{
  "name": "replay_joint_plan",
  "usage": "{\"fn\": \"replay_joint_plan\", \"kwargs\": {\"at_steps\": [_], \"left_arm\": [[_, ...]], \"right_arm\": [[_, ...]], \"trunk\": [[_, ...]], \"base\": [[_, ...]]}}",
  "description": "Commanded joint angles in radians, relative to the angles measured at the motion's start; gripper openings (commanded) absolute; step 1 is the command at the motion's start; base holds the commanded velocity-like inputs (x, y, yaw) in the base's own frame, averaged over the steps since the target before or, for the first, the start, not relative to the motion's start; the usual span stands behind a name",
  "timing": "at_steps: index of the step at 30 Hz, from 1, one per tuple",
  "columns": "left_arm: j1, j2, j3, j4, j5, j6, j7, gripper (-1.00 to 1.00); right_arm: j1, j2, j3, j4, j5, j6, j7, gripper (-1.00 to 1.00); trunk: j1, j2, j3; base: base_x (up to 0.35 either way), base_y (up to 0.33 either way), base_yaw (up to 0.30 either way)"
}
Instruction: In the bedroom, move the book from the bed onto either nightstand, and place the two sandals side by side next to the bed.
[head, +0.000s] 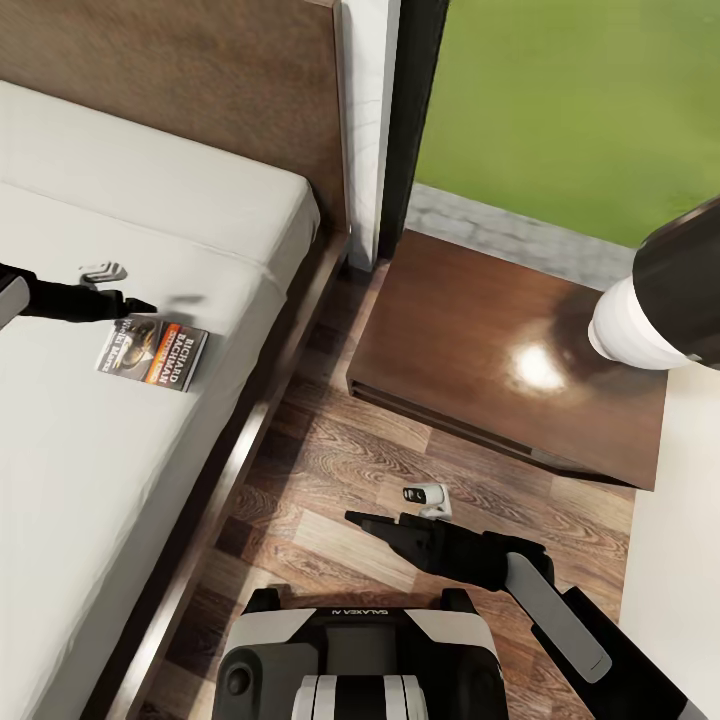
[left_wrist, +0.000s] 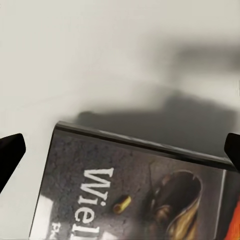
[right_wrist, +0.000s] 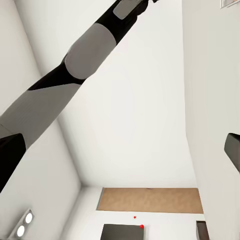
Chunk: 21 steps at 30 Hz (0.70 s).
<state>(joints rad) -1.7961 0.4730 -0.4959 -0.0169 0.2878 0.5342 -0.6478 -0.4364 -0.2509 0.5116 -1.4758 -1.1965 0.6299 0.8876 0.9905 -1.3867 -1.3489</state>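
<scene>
The book (head: 152, 353) lies flat on the light mattress of the bed (head: 90, 480), near the edge that faces the nightstand (head: 500, 350). Its grey cover with pale lettering and an orange corner takes up the lower part of the left wrist view (left_wrist: 130, 195). My left gripper (head: 140, 305) hovers just beyond the book's far edge, open. My right gripper (head: 358, 518) hangs low over the wood floor in front of the nightstand, open and holding nothing (right_wrist: 120, 150). The sandals are out of view.
A lamp with a dark shade (head: 655, 300) stands at the nightstand's right side. The bed's dark frame (head: 250, 420) and headboard (head: 200, 70) border a strip of plank floor (head: 330, 470). A window (head: 570, 90) looks onto lawn. My base (head: 360, 660) is at the bottom.
</scene>
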Motion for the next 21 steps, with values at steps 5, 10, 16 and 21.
{"fn": "replay_joint_plan", "kwargs": {"at_steps": [5, 10, 16, 21], "left_arm": [[0.000, 0.013, -0.006, -0.002, 0.009, 0.006, 0.000, 1.00], [0.000, 0.026, -0.005, -0.003, 0.008, 0.007, 0.001, 1.00], [0.000, 0.037, -0.003, -0.004, 0.008, 0.008, 0.003, 1.00], [0.000, 0.047, -0.003, -0.004, 0.006, 0.007, 0.004, 1.00]], "right_arm": [[-0.001, 0.000, 0.002, 0.000, -0.009, 0.007, -0.002, 1.00], [-0.001, -0.001, 0.002, 0.000, -0.009, 0.007, -0.002, 1.00], [-0.001, -0.001, 0.001, 0.000, -0.009, 0.007, -0.002, 1.00], [-0.001, -0.001, 0.002, 0.000, -0.009, 0.007, -0.002, 1.00]], "trunk": [[0.000, 0.000, 0.000], [0.000, 0.000, 0.000], [0.000, 0.000, 0.000], [0.000, 0.000, 0.000]], "base": [[0.000, 0.000, 0.000], [0.000, 0.000, 0.000], [0.000, 0.000, 0.000], [0.000, 0.000, 0.000]]}}
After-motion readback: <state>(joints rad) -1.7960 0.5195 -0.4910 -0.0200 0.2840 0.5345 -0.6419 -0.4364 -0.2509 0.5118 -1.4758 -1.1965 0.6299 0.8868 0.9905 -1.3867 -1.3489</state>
